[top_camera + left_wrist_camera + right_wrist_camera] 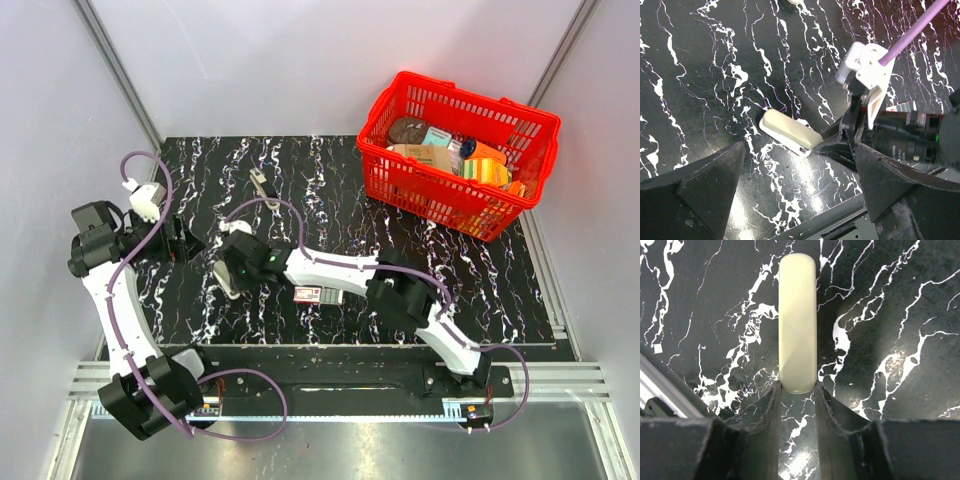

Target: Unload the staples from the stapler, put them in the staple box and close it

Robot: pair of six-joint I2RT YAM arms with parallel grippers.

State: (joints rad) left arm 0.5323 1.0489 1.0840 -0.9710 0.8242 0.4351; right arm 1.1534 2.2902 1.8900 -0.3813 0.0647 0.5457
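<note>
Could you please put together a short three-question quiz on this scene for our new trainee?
1. True or false: the right gripper is shut on the end of the cream oblong object.
2. The red plastic basket stands at the black white-veined table's: A far right corner; B near left corner; C centre.
3. What small thing lies by the right arm's near side?
Key: 1 true; 2 A; 3 the red-and-white small box.
</note>
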